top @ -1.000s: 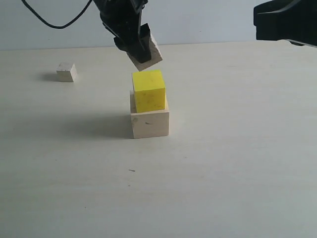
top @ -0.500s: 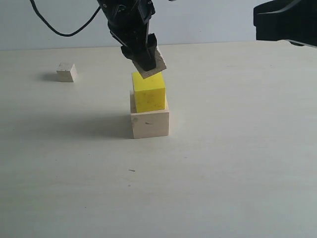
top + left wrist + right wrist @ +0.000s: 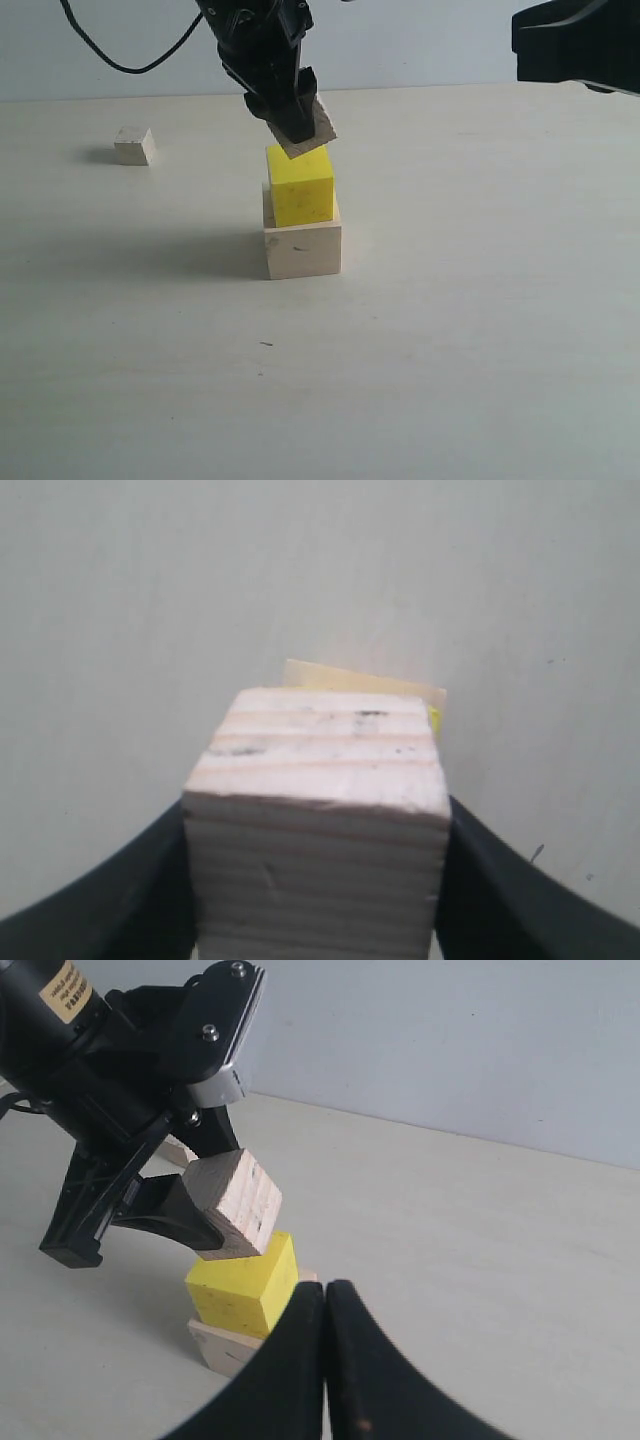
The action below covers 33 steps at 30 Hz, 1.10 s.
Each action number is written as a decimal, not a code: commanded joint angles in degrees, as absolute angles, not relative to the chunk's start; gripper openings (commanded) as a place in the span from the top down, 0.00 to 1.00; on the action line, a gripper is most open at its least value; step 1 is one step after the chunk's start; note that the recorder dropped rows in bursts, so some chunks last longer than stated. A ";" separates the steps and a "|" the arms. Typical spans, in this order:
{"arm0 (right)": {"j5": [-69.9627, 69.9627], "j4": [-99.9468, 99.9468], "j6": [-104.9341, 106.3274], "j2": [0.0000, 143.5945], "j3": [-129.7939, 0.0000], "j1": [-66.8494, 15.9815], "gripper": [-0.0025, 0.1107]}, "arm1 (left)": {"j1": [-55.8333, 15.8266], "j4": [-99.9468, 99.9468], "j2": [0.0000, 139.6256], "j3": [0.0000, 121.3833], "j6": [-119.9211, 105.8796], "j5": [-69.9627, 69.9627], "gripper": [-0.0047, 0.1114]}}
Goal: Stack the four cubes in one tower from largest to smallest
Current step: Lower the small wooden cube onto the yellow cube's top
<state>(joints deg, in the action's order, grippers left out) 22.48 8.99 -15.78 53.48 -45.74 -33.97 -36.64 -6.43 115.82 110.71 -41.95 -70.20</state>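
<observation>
The large pale wood cube (image 3: 303,252) sits mid-table with the yellow cube (image 3: 300,188) on top of it. My left gripper (image 3: 295,125) is shut on the grainy wood cube (image 3: 318,122) and holds it tilted. Its lower corner is right at the yellow cube's top face. In the left wrist view the grainy cube (image 3: 320,820) fills the space between the black fingers (image 3: 500,890) and hides most of the stack. The tiny pale cube (image 3: 133,146) lies alone at the far left. My right gripper (image 3: 325,1295) is shut and empty, off to the side of the yellow cube (image 3: 240,1285).
The right arm's black body (image 3: 580,45) hangs at the upper right, away from the stack. A black cable (image 3: 120,62) trails from the left arm at the top left. The pale tabletop (image 3: 450,350) meets a light wall behind.
Over the last second the left gripper brought the grainy cube down and slightly right toward the yellow cube's top. It has held still for the last half second. The right arm has not moved.
</observation>
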 commanded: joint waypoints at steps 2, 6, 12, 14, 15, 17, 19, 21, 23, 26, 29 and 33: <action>22.18 9.04 -15.47 53.41 -45.53 -33.93 0.98 | -36.73 -7.92 115.87 111.27 -41.51 -69.96 0.96; 22.18 9.04 -15.47 53.41 -45.53 -33.93 0.98 | -36.73 -7.77 116.17 111.27 -41.51 -69.96 0.96; 22.18 9.04 -15.47 53.41 -45.53 -33.93 0.98 | -36.73 -6.17 117.05 111.27 -42.14 -69.96 0.96; 22.18 9.04 -15.47 53.41 -45.53 -33.93 0.98 | -36.73 -6.17 117.38 111.27 -42.67 -69.96 0.96; 22.18 9.04 -15.47 53.41 -45.53 -33.93 0.98 | -36.73 -6.09 117.52 111.27 -43.09 -69.96 0.96; 22.18 9.04 -15.47 53.41 -45.53 -33.93 0.98 | -36.73 -5.88 117.62 111.27 -43.78 -69.96 0.96; 22.18 9.04 -15.47 53.41 -45.53 -33.93 0.98 | -36.73 -4.77 117.62 111.27 -44.42 -69.96 0.96; 22.17 9.04 -15.35 53.41 -45.53 -33.93 0.98 | -36.73 -3.42 117.62 111.27 -44.55 -69.96 0.96; 22.17 9.04 -15.01 53.41 -45.53 -33.93 0.98 | -36.73 -3.14 117.62 111.27 -44.55 -69.96 0.96; 22.17 9.04 -15.01 53.41 -45.53 -33.93 0.98 | -36.73 -3.52 117.62 111.27 -44.55 -69.96 0.96; 22.17 9.04 -15.01 53.41 -45.53 -33.93 0.98 | -36.73 -3.52 117.62 111.27 -44.55 -69.96 0.96; 22.17 9.04 -15.01 53.41 -45.53 -33.93 0.98 | -36.73 -3.97 117.62 111.27 -44.43 -69.96 0.96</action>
<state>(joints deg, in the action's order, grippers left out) 22.48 8.99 -15.65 53.48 -45.74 -33.97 -36.64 -3.44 117.82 110.71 -44.27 -70.20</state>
